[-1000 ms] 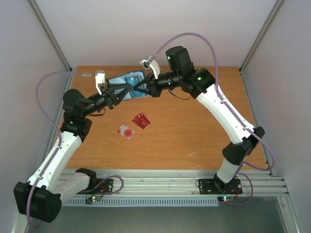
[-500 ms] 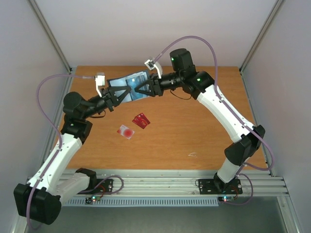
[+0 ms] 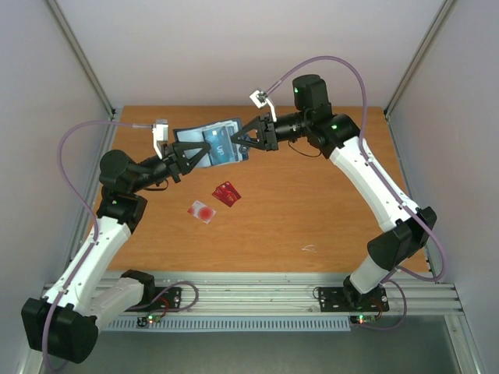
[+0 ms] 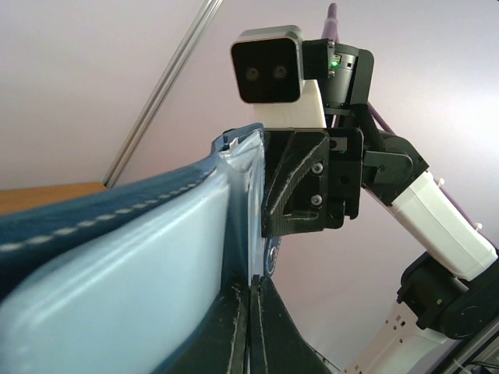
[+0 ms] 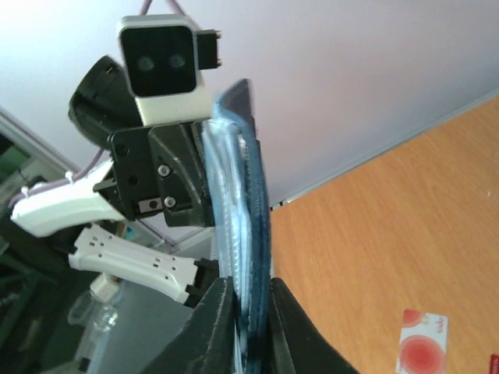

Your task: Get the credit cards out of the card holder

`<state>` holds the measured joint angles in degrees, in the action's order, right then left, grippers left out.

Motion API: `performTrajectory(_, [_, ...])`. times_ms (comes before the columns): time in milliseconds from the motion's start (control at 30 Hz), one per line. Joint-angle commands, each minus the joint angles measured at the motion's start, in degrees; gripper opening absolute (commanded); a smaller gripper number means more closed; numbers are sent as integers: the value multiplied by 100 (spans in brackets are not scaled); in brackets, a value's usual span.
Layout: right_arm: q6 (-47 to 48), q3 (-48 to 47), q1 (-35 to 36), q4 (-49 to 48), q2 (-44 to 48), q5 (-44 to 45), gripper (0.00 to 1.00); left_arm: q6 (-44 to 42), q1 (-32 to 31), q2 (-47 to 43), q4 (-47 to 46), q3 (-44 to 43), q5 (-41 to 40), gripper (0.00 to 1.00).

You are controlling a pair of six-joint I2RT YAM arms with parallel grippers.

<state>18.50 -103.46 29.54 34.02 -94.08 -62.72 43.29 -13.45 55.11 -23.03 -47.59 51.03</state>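
Note:
The navy card holder (image 3: 204,142) hangs in the air between both grippers, its pale blue pockets facing the camera. My left gripper (image 3: 201,153) is shut on a thin pale inner leaf of it (image 4: 243,234). A round blue emblem (image 4: 270,258) shows there; I cannot tell whether it is a card. My right gripper (image 3: 240,144) is shut on the holder's other end (image 5: 251,257), clamping cover and pockets. The pale card with a red circle (image 3: 201,211) and two overlapping red cards (image 3: 226,194) lie on the table. The pale card also shows in the right wrist view (image 5: 421,351). No black card shows.
The wooden table (image 3: 312,210) has grey walls on three sides. A small pale mark (image 3: 309,248) lies front right. In each wrist view the other arm's gripper and camera stand close: the right one (image 4: 308,179), the left one (image 5: 160,183).
My right arm has swung to the right and its gripper has drawn the holder's right end slightly rightward. The left gripper keeps its hold and shifts little. The three cards on the table have not moved.

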Motion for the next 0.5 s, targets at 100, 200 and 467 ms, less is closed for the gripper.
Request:
performTrajectory(100, [-242, 75, -39, -341, 72, -296, 1, -61, 34, -103, -422, 19, 182, 0])
performTrajectory(200, [-229, 94, -40, -382, 106, -289, 1, -32, 27, -152, -436, 47, 191, 2])
performTrajectory(467, [-257, -19, -47, -398, 90, -358, 1, 80, 33, -187, -592, 79, 301, 8])
